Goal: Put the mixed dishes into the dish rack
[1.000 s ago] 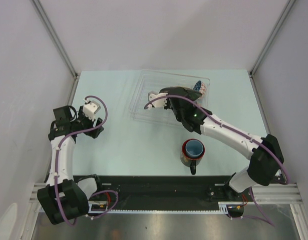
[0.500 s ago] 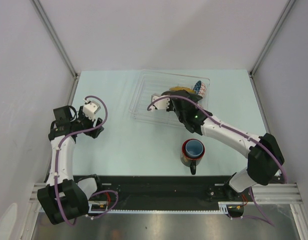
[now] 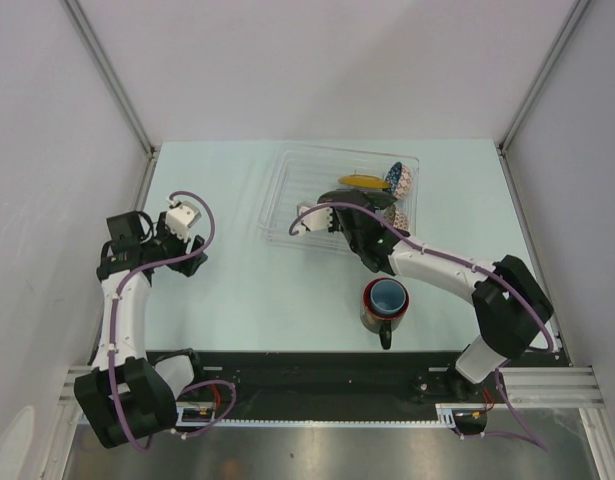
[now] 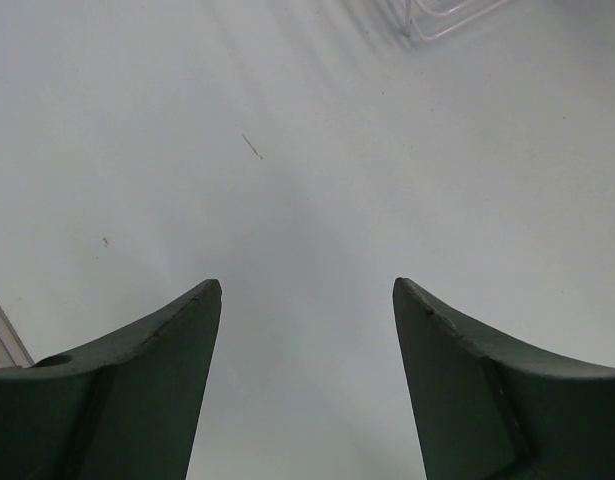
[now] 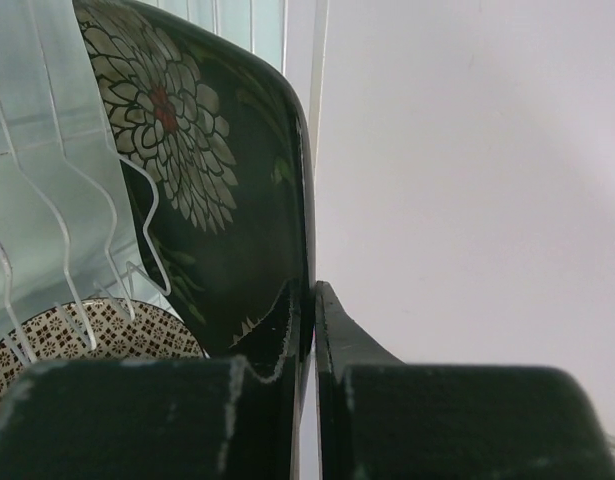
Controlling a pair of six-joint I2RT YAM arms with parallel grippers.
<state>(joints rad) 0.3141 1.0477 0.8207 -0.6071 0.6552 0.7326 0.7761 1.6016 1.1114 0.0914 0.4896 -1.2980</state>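
The right pincer point(image 5: 309, 290) is clamped on the rim of the black floral plate point(image 5: 187, 150), which stands on edge against the clear ribs of the rack point(image 3: 287, 190), at the back of the bench point(image 3: 247, 290). Just beside the plate in the rack are the patterned bowl point(image 3: 399, 178) and the yellow plate point(image 3: 365, 181). The mug point(image 3: 372, 318) stands on the bench near the rack with the blue cup point(image 3: 387, 296) inside it. The left pincer point(image 4: 307, 290) hangs apart and empty over bare bench, well left of the rack.
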